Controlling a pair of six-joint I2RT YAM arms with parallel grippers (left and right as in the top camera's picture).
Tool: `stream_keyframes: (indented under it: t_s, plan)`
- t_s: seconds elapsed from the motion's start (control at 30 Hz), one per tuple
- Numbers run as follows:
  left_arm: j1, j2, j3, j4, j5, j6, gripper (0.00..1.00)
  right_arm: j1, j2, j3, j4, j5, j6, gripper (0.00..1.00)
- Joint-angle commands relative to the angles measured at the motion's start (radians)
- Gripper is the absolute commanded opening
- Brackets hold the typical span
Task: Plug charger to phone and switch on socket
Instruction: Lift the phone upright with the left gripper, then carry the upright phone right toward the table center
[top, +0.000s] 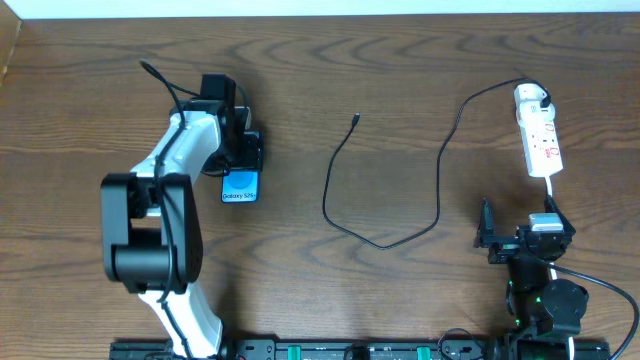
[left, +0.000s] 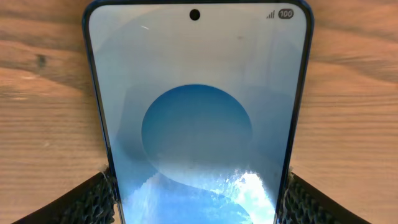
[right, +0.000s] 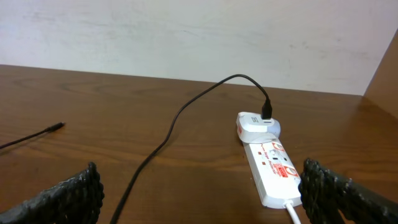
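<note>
1. You find the phone (top: 240, 187) on the left half of the bench (top: 400, 60), lying flat with its lit blue screen up. From overhead only its near end shows. The rest is hidden under the wrist of the left arm (top: 165, 175).
2. The left jaws are grasping the phone. In the left wrist view, one black finger (left: 87, 202) meets each long edge of it, low in the picture.
3. The charger (top: 385, 243) is not in the phone. Its small plug tip (top: 356, 118) lies free near the middle of the bench, well apart from the phone.
4. From the tip, the thin black cable curves toward you, bends to the right and climbs to the white adapter (top: 531, 97).
5. The adapter sits in the far end of the socket (top: 544, 145), a long white strip on the right side of the bench. You cannot tell how its red-marked switches stand.
6. The right jaws are released and wide apart, with nothing between them. One finger (right: 62, 199) shows at each lower corner of the right wrist view. They hang near the near end of the socket, not touching it.
</note>
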Motion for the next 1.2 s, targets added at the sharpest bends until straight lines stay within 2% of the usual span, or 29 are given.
stream_keyframes:
  t_s: [0.0, 0.3, 0.63, 0.93, 1.17]
  plan:
    - [0.0, -0.09, 0.005, -0.013, 0.062, -0.029, 0.73, 0.006, -0.006, -0.002, -0.005, 0.005, 0.012, 0.99]
    - [0.0, -0.103, 0.005, -0.048, 0.097, -0.13, 0.73, 0.006, -0.006, -0.002, -0.005, 0.005, 0.012, 0.99]
    - [0.0, -0.103, 0.005, -0.054, 0.288, -0.164, 0.73, 0.006, -0.006, -0.002, -0.005, 0.005, 0.012, 0.99]
    - [0.0, -0.103, 0.005, -0.054, 0.309, -0.265, 0.73, 0.006, -0.006, -0.002, -0.005, 0.005, 0.012, 0.99]
    - [0.0, -0.103, 0.005, -0.054, 0.403, -0.275, 0.73, 0.006, -0.006, -0.002, -0.005, 0.005, 0.012, 0.99]
